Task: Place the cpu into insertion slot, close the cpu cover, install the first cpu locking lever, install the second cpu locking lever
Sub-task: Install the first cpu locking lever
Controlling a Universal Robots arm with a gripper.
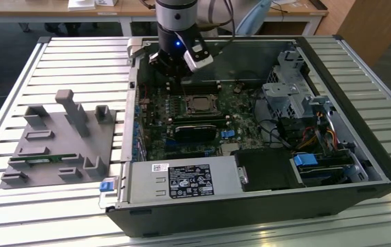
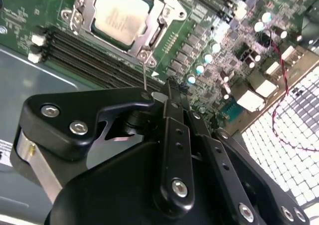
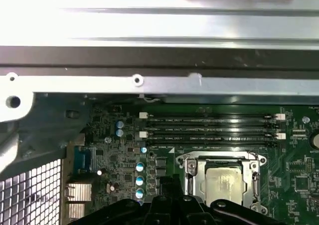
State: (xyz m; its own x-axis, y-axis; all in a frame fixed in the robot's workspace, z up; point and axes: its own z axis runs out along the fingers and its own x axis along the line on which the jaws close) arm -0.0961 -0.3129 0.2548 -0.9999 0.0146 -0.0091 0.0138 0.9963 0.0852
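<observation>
The cpu (image 1: 199,105) lies flat in the insertion slot on the green motherboard, its pale metal top showing (image 2: 118,14) (image 3: 225,182). The cpu cover (image 2: 155,35) (image 3: 193,177), a thin silver frame, lies down around it. From a corner of the socket a thin metal lever rod (image 2: 144,74) rises to my black fingers. My gripper (image 1: 174,72) (image 2: 170,88) (image 3: 164,202) hangs over the memory slots just beyond the socket, fingers together. The rod is not pinched between them.
The open computer case (image 1: 360,170) lies on a slatted metal table. Long black memory slots (image 3: 209,127) run beside the socket, with the case wall (image 3: 159,60) past them. A grey fixture (image 1: 57,136) sits on the exterior view's left. The power supply (image 1: 181,180) and drive cage (image 1: 288,92) flank the board.
</observation>
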